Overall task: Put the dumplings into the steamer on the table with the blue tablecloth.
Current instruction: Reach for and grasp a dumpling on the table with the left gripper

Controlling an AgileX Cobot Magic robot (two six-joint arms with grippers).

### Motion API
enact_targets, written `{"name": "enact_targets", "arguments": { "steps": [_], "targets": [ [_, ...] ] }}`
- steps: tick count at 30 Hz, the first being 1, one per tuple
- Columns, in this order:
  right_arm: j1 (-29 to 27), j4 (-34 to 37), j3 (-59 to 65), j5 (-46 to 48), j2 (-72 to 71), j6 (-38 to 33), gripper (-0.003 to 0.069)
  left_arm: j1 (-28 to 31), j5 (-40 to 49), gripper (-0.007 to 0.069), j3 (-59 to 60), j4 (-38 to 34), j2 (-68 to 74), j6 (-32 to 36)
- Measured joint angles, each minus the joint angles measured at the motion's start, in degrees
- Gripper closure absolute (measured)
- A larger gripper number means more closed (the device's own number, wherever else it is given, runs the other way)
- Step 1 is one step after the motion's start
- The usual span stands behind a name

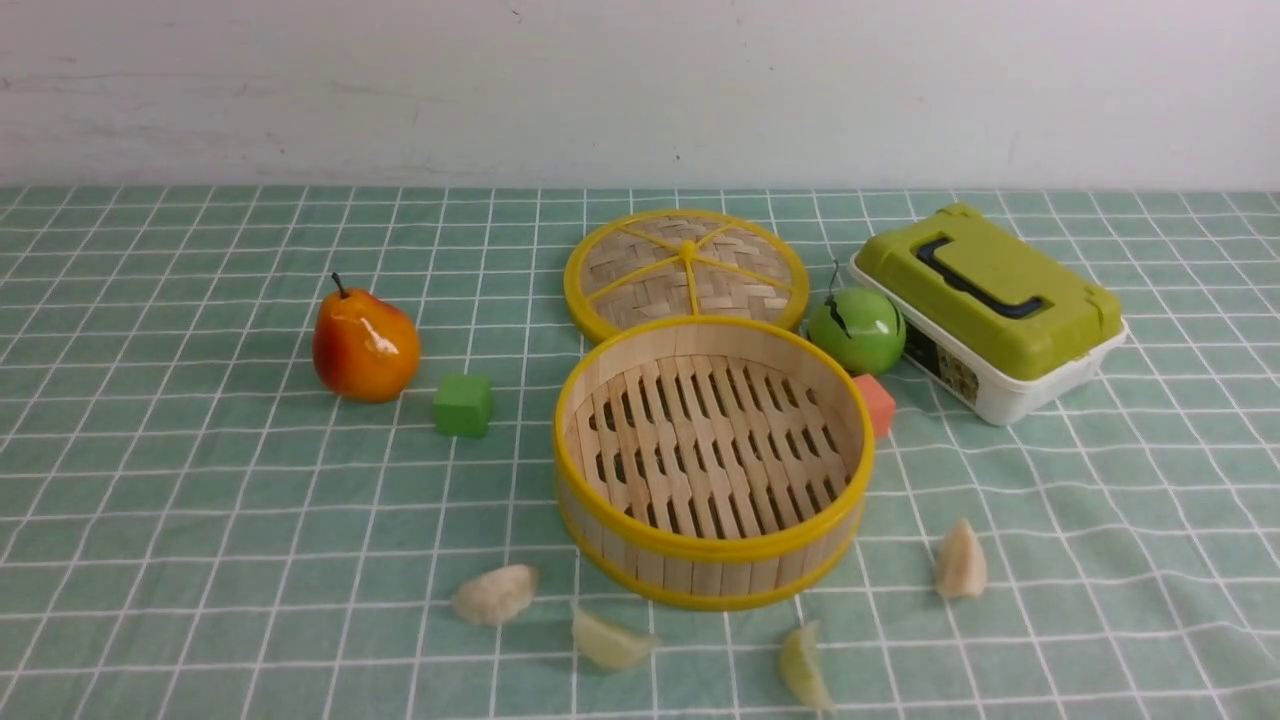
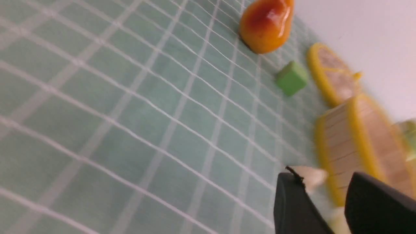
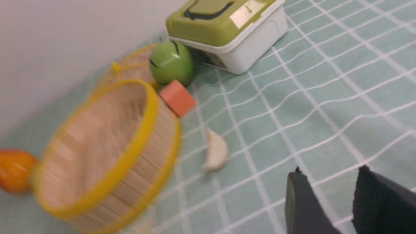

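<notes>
Both the left claw and right claw stand partly open, empty; four dumplings lie toward the table's near edge.

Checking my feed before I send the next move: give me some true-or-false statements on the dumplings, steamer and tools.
The steamer is empty. True.
A dumpling is in the right tool. False: nothing is between its fingertips.
The left tool is open. True.
The lid covers the steamer. False: it lies behind it.
Four dumplings lie on the cloth. True.
</notes>
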Motion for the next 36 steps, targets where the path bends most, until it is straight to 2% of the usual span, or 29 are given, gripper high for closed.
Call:
{"name": "enact_targets", "arguments": {
  "steps": [3,5,7,11,14,15,17,18,19,21,22,23,24,27,28,30,33,36],
  "targets": [
    [0.00,11.18,0.00,-0.46,0.00,8.61,0.0419,0.00,-0.29,0.0387,0.00,-14.04,0.00,-7.95],
    [0.00,16.08,0.00,-0.59,0.00,12.24,0.0419,0.00,-0.06,0.0387,0.00,-18.99,0.00,-10.34],
    [0.00,17.41,0.00,-0.74,0.00,13.20,0.0419,0.00,0.20,0.0387,0.00,-21.48,0.00,-11.00],
    [0.00,18.01,0.00,-0.81,0.00,12.07,0.0419,0.00,0.93,0.0387,0.00,-24.32,0.00,-11.02],
    [0.00,17.74,0.00,-0.72,0.00,6.75,0.0419,0.00,3.21,0.0387,-0.92,-24.68,0.00,-6.34],
    [0.00,17.60,-0.56,0.15,0.00,2.54,0.0419,0.00,5.79,0.0389,-3.24,-24.56,0.00,-1.36],
    [0.00,17.09,-2.79,2.26,0.00,-3.56,0.0434,0.00,9.56,0.0409,-7.56,-23.49,0.00,5.76],
    [0.00,17.03,-3.51,2.95,0.10,-5.03,0.0441,0.00,10.38,0.0417,-8.52,-22.98,0.09,6.94],
    [0.00,16.81,-6.46,4.33,1.10,-11.08,0.0475,0.00,13.39,0.0458,-11.99,-20.52,1.36,10.15],
    [0.00,16.42,-11.14,5.99,5.17,-18.70,0.0554,0.00,18.07,0.0543,-16.99,-14.83,5.99,12.55],
    [0.00,15.93,-14.49,7.02,9.64,-22.97,0.0612,0.00,20.98,0.0608,-19.90,-9.80,9.70,13.66],
    [0.00,15.65,-15.96,7.63,11.11,-24.97,0.0636,0.00,22.37,0.0622,-21.34,-8.32,11.72,14.31],
    [0.00,15.13,-18.92,9.53,16.58,-28.71,0.0669,0.00,25.62,0.0638,-24.68,-3.34,16.50,15.93],
    [0.00,14.42,-24.04,13.21,24.64,-34.36,0.0678,0.00,30.31,0.0638,-29.34,2.63,23.25,19.82],
    [0.00,13.79,-28.11,16.76,30.77,-38.68,0.0679,0.00,33.93,0.0638,-32.86,6.26,27.78,24.06],
    [0.14,13.39,-32.31,22.38,36.85,-42.46,0.0679,-0.28,37.30,0.0638,-36.44,8.78,33.62,29.57],
    [3.28,13.07,-37.98,28.92,44.57,-45.15,0.0679,-4.26,39.99,0.0638,-41.95,10.34,41.54,36.80],
    [8.29,11.78,-42.27,33.82,49.66,-46.09,0.0679,-9.88,41.11,0.0638,-46.09,11.01,47.76,39.79]
  ]
}}
